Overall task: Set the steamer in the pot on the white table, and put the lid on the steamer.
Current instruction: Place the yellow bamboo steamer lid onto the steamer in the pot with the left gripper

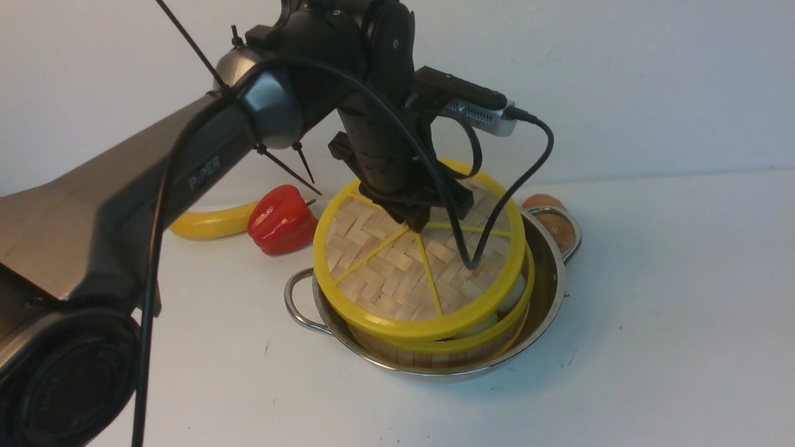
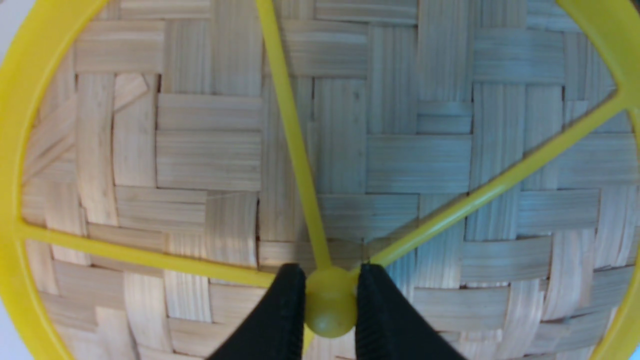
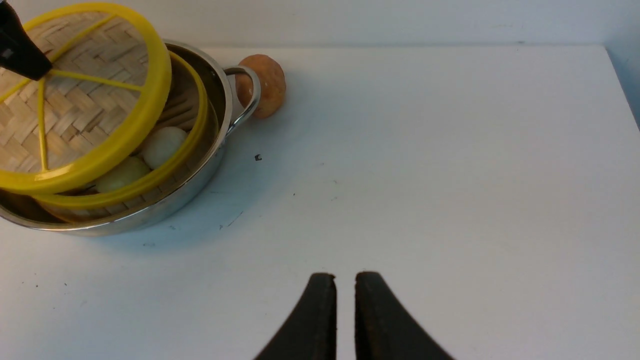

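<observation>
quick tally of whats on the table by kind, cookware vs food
cookware: 3 (pot, steamer, lid)
loose food on the table: 3 (banana, red pepper, brown round item)
pale buns showing in the steamer: 2
total: 8

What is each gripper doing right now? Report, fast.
Left gripper: closed on the lid, at its centre knob.
Right gripper: barely open, a slim gap, holding nothing.
</observation>
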